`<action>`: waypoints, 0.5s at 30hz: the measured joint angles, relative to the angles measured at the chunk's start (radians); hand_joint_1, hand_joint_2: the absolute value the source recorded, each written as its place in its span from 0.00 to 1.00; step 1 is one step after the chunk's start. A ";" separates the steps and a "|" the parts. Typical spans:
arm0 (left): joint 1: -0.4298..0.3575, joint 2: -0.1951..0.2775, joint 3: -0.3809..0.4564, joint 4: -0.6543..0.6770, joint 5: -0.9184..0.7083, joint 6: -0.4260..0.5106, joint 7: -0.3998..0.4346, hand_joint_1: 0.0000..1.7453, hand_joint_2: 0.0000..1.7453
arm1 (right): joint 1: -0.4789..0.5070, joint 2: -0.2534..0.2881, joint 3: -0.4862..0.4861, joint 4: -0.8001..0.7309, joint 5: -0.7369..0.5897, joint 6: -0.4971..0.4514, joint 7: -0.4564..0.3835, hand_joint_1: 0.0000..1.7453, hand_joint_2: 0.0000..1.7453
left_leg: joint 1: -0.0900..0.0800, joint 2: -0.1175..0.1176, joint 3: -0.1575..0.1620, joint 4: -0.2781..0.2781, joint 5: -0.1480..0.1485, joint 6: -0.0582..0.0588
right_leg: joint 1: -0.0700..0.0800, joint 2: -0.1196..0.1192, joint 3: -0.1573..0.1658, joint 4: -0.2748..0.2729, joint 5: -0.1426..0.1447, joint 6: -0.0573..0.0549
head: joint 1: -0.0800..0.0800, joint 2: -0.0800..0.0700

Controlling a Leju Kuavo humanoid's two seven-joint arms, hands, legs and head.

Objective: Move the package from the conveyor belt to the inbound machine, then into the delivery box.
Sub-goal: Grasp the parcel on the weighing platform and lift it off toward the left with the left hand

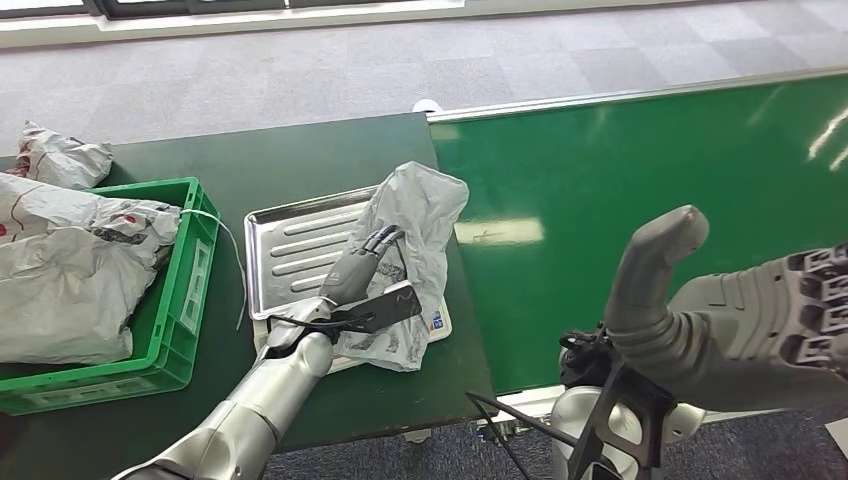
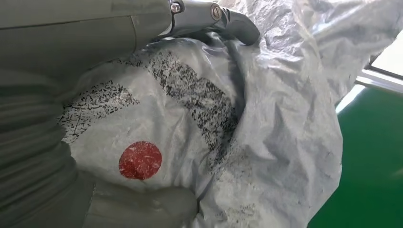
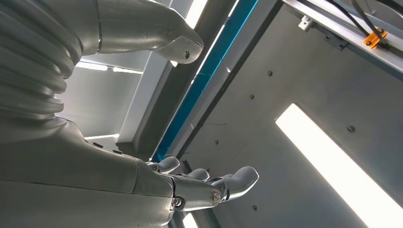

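Note:
A crumpled grey plastic package (image 1: 420, 215) lies on the ribbed metal tray (image 1: 290, 240) of the inbound machine, at the table's right side beside the green conveyor belt (image 1: 650, 190). My left hand (image 1: 365, 275) grips it, fingers over the top and thumb against its lower side. Up close in the left wrist view, the package (image 2: 266, 118) shows black print and a red dot between the fingers (image 2: 214, 14) and the thumb. My right hand (image 1: 700, 310) is raised over the belt's near edge, and in its wrist view the right hand (image 3: 95, 166) is empty with fingers spread.
A green crate (image 1: 175, 330) at the left holds several grey packages (image 1: 70, 270). Another grey bag (image 1: 60, 155) lies behind it on the dark table (image 1: 270, 160). A white strap (image 1: 235, 260) hangs from the crate's rim towards the tray.

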 joint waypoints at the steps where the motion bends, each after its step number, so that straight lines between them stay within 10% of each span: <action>1: -0.002 0.000 0.000 0.003 0.000 -0.004 -0.001 1.00 1.00 | 0.000 0.000 0.000 0.000 0.003 0.000 0.000 0.00 1.00 | 0.000 0.000 0.000 0.000 0.000 0.000 | 0.000 0.000 0.000 0.000 0.000 0.000 | 0.000 0.000; 15: -0.021 0.000 0.000 0.004 -0.011 -0.008 -0.006 1.00 1.00 | -0.002 0.000 0.000 0.012 0.018 0.000 0.000 0.00 1.00 | 0.000 0.000 0.001 0.000 0.001 0.000 | 0.000 0.000 0.001 0.000 0.000 0.000 | 0.000 0.000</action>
